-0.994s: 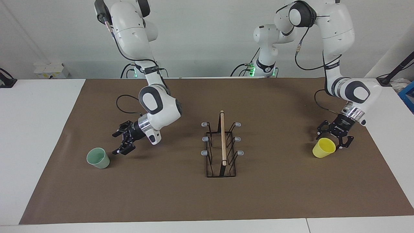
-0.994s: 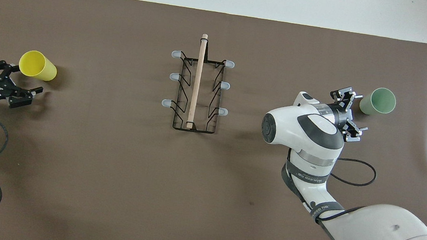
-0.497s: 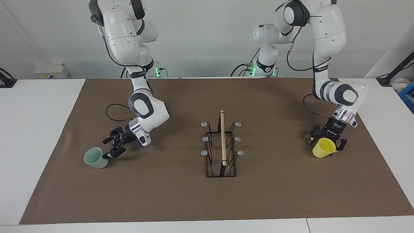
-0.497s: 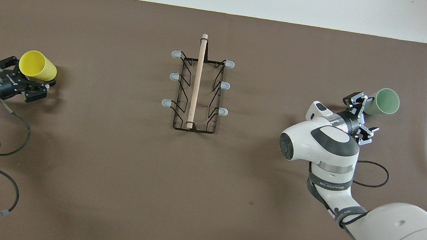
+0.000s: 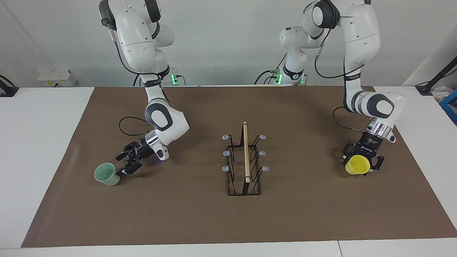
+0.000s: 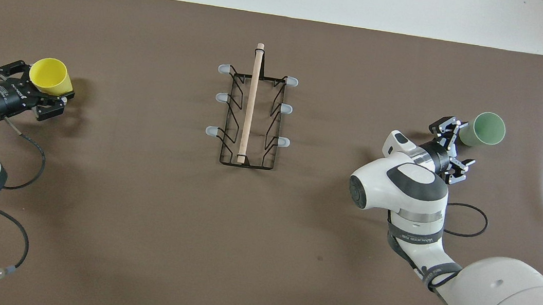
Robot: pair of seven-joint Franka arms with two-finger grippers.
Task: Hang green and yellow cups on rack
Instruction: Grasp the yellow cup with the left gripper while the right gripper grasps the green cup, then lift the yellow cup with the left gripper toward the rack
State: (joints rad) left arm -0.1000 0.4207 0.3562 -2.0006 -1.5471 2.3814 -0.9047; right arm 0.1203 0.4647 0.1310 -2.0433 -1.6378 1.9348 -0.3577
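Two cups: neither one is on the rack [image 5: 232, 178] yet, both are down at mat level at the two ends of the table
What changed, left side: a second ago the left gripper [image 5: 360, 165] sat just beside the yellow cup [image 5: 356, 167], now it has come in so the cup sits right inside its span
Yellow cup: it has tipped since half a second ago, the mouth now points more upward, toward the facing camera
What changed, right side: the right gripper [image 5: 122, 165] has slid in from a bit off to just beside the green cup [image 5: 106, 174]
Green cup: it has barely budged, on the brown mat [image 5: 200, 214] toward the right arm's end, well apart from the rack
Rack: same spot mid-mat, wooden dowel [image 5: 245, 153] on top, all the grey-tipped prongs bare
Left arm pose: elbow high, forearm dropping steeply, wrist angled down onto the cup
Left claw: honestly can't tell if it's clamped on the cup or just sitting around it
Right arm pose: forearm comes down from the shoulder, wrist bent low and pointing out toward the green cup
Right claw: spread apart, holding nothing, lower tip just beside the cup's wall
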